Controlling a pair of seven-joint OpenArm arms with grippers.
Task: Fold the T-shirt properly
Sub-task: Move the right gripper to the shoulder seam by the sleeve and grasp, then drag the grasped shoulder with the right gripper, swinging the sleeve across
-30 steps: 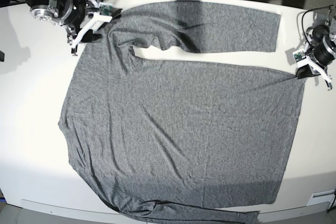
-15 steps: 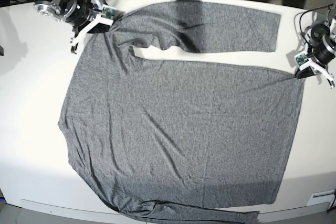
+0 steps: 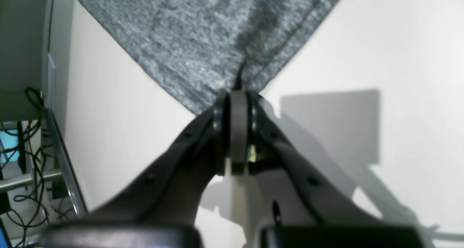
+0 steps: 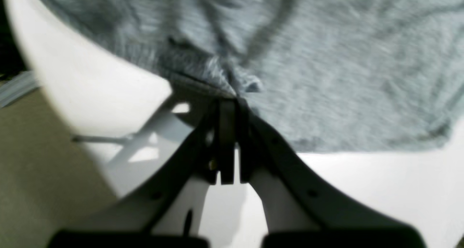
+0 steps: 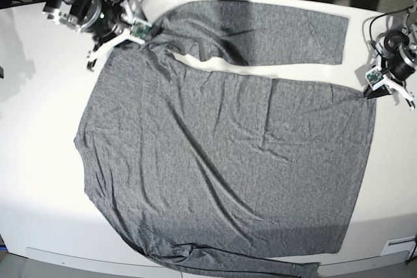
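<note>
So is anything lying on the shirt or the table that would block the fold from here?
Nothing visible does. Both pincers are already shut on the T-shirt: the left pincer on its corner, the right pincer on a bunched edge near the shoulder. The shirt's body lies bare on the white table, one sleeve spread above it.

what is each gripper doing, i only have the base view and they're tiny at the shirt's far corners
Observer: The left wrist view shows the left gripper shut on the corner of the T-shirt.
Operator: and the right one
Observer: The right gripper is shut too, pinching a bunched edge of cloth.
Operator: is the cloth wrinkled at the left grip
Observer: One dark crease runs up from the pinch point; the cloth beside it looks smooth over the table.
</note>
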